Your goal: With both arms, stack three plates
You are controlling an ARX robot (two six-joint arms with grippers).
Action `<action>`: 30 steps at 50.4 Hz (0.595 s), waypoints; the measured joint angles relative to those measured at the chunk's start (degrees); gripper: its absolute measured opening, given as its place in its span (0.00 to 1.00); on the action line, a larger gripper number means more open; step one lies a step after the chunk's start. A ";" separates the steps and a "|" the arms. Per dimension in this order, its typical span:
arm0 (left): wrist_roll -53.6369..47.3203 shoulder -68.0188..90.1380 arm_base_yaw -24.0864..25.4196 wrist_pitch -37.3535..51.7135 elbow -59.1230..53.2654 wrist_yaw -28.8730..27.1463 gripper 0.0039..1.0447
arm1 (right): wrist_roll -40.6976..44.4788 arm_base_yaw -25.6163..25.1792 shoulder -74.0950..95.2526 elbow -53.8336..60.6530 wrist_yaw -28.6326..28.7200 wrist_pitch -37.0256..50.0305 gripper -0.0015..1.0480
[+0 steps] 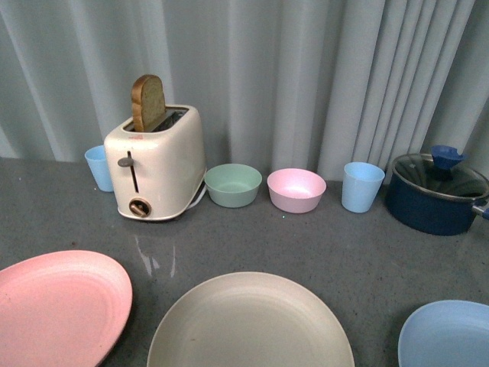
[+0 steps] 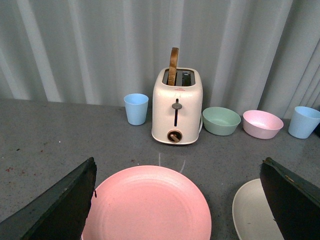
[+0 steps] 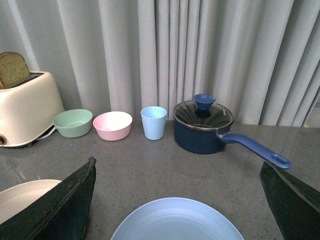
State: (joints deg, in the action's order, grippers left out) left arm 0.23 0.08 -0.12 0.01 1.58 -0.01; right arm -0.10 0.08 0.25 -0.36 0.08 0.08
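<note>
Stack unstarted: round matte pink plate (image 1: 57, 306), beige plate (image 1: 248, 325), light-blue plate (image 1: 451, 336) apart. Both jaws spread, empty. Pinch rims; centre on beige.

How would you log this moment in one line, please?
unstacked: pink plate, beige plate, blue plate; left hand open; right hand open

Kitchen counter here: a grey worktop (image 1: 367, 252), a cream toaster (image 1: 157, 164) with a slice of bread (image 1: 147, 102) sticking up, and a blue saucepan (image 1: 432, 206) under its glass lid (image 1: 428, 172). Bowls (image 1: 233, 184), cups (image 1: 362, 186) and plates (image 1: 248, 321) are set out. A pleated grey curtain (image 1: 290, 76) hangs behind, so it looks like a mock-up kitchen.
</note>
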 joint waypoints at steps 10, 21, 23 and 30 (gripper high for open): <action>0.00 0.00 0.00 0.00 0.00 0.00 0.94 | 0.00 0.00 0.00 0.00 0.00 0.00 0.93; 19.78 15.58 8.46 -6.43 5.14 22.27 0.94 | 0.02 -0.02 0.00 0.00 0.22 0.00 0.93; 25.94 22.27 10.49 -2.78 6.29 25.81 0.94 | 0.00 0.00 0.00 0.00 0.07 0.00 0.93; 29.92 49.81 14.47 13.42 12.22 32.76 0.94 | 0.00 -0.04 0.00 0.00 0.07 -0.02 0.93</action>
State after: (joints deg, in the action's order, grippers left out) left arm 30.15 49.89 14.35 13.43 13.80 32.75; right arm -0.10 0.03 0.25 -0.36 0.14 0.05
